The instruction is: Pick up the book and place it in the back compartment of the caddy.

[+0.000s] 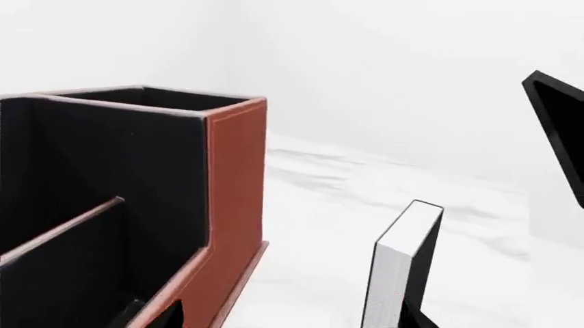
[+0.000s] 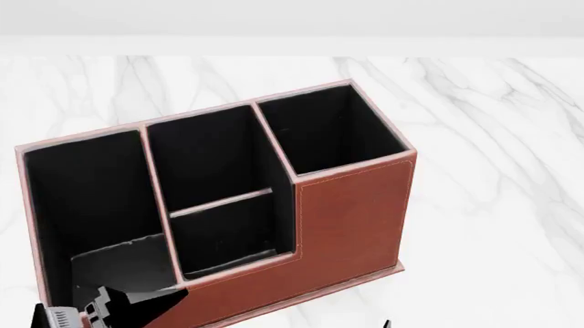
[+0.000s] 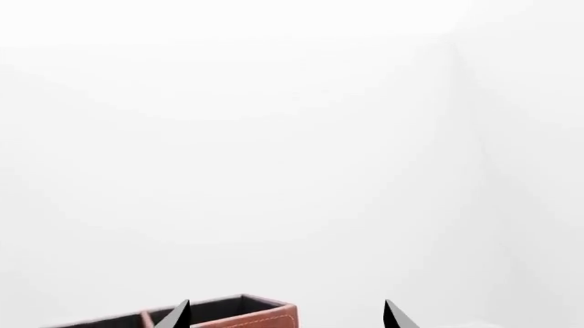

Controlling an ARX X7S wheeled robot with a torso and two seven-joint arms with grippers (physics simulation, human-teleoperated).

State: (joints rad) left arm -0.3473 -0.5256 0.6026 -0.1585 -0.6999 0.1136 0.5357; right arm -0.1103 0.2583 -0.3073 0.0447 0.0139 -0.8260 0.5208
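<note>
The large red-brown leather-look caddy (image 2: 351,219) with black lining stands on the white marbled worktop (image 2: 493,137), its tall square end cell towards the right in the head view. In the left wrist view the thick black book (image 1: 406,266) with white page edges stands upright just beside the caddy's tall end, apart from it. The left pincer (image 2: 96,307) sits low at the caddy's near left corner; its state cannot be told. The right pincer (image 3: 287,316) is raised, fingertips spread wide, grasping nothing.
</note>
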